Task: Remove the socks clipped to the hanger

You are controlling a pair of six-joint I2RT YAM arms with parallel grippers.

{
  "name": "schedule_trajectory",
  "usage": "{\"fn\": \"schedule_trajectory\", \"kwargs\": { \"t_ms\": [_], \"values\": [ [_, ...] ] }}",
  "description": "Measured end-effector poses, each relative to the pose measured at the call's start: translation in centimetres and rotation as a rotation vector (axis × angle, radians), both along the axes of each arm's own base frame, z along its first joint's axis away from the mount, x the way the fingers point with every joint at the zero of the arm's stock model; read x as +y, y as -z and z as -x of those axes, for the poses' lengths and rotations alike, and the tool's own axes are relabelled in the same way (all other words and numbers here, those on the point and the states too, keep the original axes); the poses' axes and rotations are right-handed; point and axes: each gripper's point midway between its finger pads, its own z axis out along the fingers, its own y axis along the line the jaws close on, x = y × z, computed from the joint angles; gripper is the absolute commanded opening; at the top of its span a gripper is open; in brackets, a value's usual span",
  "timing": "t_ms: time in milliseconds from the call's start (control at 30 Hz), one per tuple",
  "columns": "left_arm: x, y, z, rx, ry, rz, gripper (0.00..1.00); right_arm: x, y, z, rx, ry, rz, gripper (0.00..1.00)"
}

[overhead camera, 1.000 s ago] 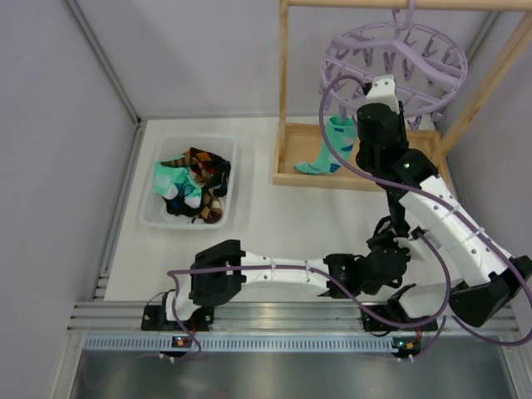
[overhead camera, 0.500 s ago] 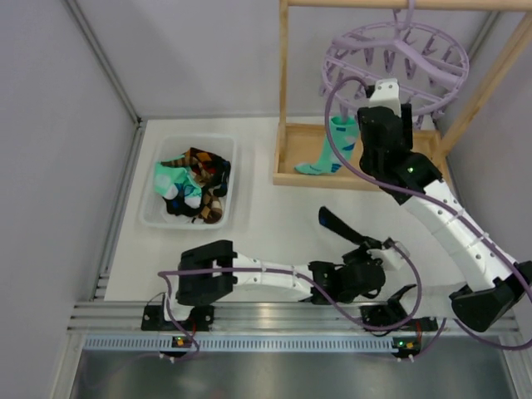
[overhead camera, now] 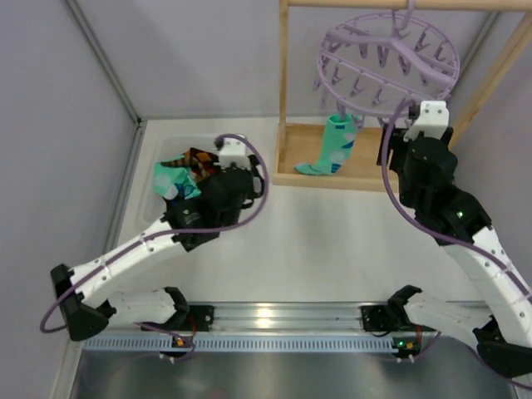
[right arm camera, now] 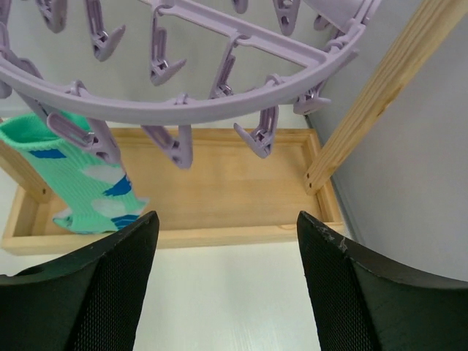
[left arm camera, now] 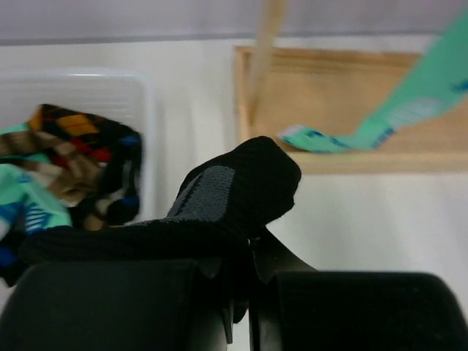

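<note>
Logged one mint-green sock [overhead camera: 332,150] as the only sock seen clipped to the hanger [overhead camera: 388,58]; found pinned by the cuff on the ring's left side, with the leg hanging down and the toe over the tray of the wooden rack [overhead camera: 366,166], contact there not discernible. Noted bare clips elsewhere along the ring in the right wrist view. Recorded the right gripper [right arm camera: 227,292] just below the ring and to the sock's right, spread wide and gripping nothing. Recorded the left gripper [left arm camera: 245,256] closed tight on a dark sock [left arm camera: 234,186] with a grey patch, poised beside the bin [overhead camera: 166,143] that held a heap of socks [overhead camera: 179,179] on the bench [overhead camera: 316,241]. Judged the clipped sock light, limp and stretchy, not fragile; expected to swing at a touch and to stretch before the clip gave way. Judged best pinched across the flat of the leg just under the clip, then drawn straight down, not tugged at the toe.
</note>
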Motion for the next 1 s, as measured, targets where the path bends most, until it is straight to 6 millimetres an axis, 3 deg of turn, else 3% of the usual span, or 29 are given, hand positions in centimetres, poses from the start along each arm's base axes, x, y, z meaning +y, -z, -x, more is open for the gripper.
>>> {"fn": "schedule_trajectory", "kwargs": {
  "t_ms": [133,333,433,533,600,700,833,1000],
  "values": [
    [8.9,-1.4,-4.2,0.02,-0.229,0.041,0.0,-0.5,-0.6,2.3,-0.055,-0.054,-0.084,0.78],
    [18.7,0.3,-12.0,0.149,-0.473,0.052,0.0,-0.7,-1.0,4.6,-0.108,-0.121,-0.164,0.79],
    [22.9,2.2,-15.4,0.223,-0.557,0.078,0.0,-0.7,-0.8,5.3,-0.117,-0.15,-0.182,0.8],
    [25.6,3.9,-18.0,0.278,-0.598,0.104,0.0,-0.7,-0.5,5.8,-0.12,-0.167,-0.193,0.8],
    [26.3,5.7,-19.4,0.322,-0.603,0.123,0.0,-0.7,-0.3,6.2,-0.125,-0.182,-0.203,0.8],
    [25.2,8.9,-20.5,0.403,-0.565,0.163,0.0,-0.5,0.1,6.6,-0.128,-0.205,-0.213,0.8],
    [22.0,14.7,-21.3,0.559,-0.47,0.237,0.0,-0.2,1.4,6.5,-0.108,-0.217,-0.21,0.8],
    [18.3,21.3,-20.2,0.719,-0.405,0.24,0.0,0.3,2.5,6.4,-0.081,-0.236,-0.202,0.8]
  ]
}}
